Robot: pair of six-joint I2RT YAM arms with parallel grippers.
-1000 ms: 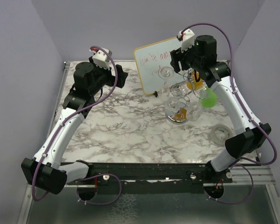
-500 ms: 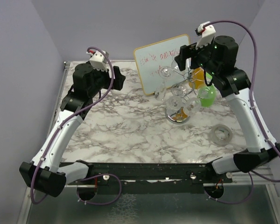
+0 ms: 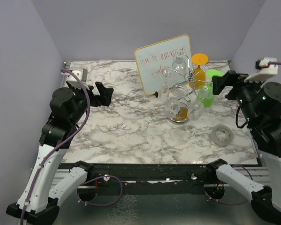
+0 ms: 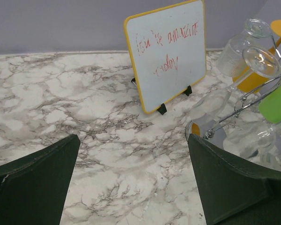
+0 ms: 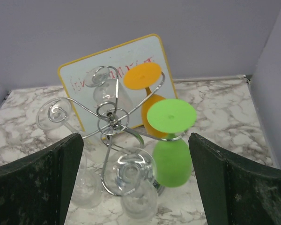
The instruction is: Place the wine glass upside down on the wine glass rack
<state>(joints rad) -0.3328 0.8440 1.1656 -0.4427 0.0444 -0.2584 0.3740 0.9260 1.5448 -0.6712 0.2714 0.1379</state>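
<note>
Top: green glass [image 3: 205,97] hangs foot-up on the rack [image 3: 179,90], just ahead of the open right jaws; open left jaws stand well apart. Left wrist: rack ahead-right. Right wrist: glass [image 5: 172,161] straight ahead, axis upright.

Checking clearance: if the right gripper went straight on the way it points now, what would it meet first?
Most likely the green wine glass hanging upside down on the wine glass rack, just ahead of the right gripper, though depth is unclear.
</note>
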